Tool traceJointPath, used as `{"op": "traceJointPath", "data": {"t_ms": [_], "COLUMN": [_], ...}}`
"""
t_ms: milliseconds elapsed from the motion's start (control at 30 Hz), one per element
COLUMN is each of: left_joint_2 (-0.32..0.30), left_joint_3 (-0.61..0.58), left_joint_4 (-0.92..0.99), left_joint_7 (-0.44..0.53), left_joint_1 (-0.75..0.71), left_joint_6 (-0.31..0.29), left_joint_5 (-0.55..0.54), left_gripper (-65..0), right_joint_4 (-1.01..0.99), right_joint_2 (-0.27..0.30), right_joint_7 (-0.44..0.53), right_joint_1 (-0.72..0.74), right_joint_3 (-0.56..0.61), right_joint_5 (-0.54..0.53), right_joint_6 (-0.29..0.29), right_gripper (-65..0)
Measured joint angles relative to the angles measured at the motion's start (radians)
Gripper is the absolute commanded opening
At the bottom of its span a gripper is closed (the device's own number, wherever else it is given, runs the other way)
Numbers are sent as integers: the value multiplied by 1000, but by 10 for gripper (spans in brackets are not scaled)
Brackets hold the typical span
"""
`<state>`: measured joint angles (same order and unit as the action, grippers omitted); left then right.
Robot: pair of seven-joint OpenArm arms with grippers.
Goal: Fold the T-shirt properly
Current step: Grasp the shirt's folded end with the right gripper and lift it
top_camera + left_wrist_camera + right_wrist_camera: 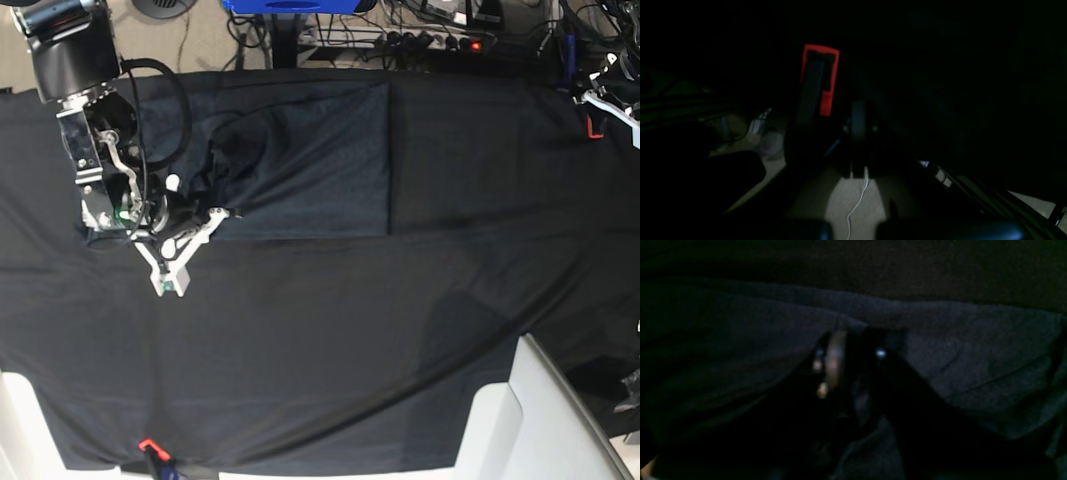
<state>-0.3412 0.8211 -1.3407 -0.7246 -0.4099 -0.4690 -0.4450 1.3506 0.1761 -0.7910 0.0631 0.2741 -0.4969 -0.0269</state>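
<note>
Base: T-shirt (310,165) under right gripper (168,285).

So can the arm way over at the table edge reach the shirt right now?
Probably not yet. The left gripper sits at the far table edge, well apart from the shirt. Nothing lies between them but bare black cloth, so the way looks free.

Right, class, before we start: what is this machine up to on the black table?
A two-armed robot is folding a dark grey T-shirt that lies on a table covered in black cloth. The shirt already forms a rough rectangle, still bunched at the side near the right arm. The right tool sits low at that bunched side, on the fabric just inside the shirt's edge; whether it grips any fabric cannot be told. The left arm is parked off at the far edge, away from the shirt.
</note>
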Motion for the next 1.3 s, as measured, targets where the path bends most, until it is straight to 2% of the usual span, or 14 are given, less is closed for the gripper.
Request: {"op": "traceJointPath", "data": {"t_ms": [33, 133, 200, 267, 367, 433, 567, 967, 1167, 1300], "left_joint_2": [0, -3, -8, -10, -8, -8, -11, -21, -22, -22], "left_joint_3": [0, 0, 0, 0, 0, 0, 0, 0, 0, 0], "left_joint_4": [0, 0, 0, -1, -1, -1, -1, 0, 2, 3], "left_joint_7": [0, -1, 2, 3, 3, 3, 3, 2, 3, 3], "left_joint_1": [0, -1, -1, -1, -1, -1, 0, 24, 25, 25], "left_joint_6": [0, 0, 0, 0, 0, 0, 0, 0, 0, 0], "left_joint_5": [0, 0, 0, -1, -1, 0, 0, 0, 0, 0], "left_gripper": [-650, -650, -650, -650, -650, -650, -650, -650, -650, -650], "right_joint_4": [3, 52, 153, 277, 409, 451, 483, 435, 418, 390], "right_joint_2": [0, 1, 5, 8, 2, 5, 5, 5, 0, 3], "right_joint_7": [-18, -40, -44, -59, -169, -206, -205, -198, -161, -151], "right_joint_1": [0, -12, -40, -79, -151, -210, -284, -312, -311, -314], "right_joint_3": [0, -2, -4, -5, -31, -32, -30, -30, 52, 62], "right_joint_5": [0, -2, 5, -5, -19, -5, -4, 1, -2, 0], "right_joint_6": [-3, -111, -153, -149, -143, -149, -148, -149, -145, -148], "right_gripper": [-443, -368, -348, -350, -350, -350, -350, -350, -351, -351]}}
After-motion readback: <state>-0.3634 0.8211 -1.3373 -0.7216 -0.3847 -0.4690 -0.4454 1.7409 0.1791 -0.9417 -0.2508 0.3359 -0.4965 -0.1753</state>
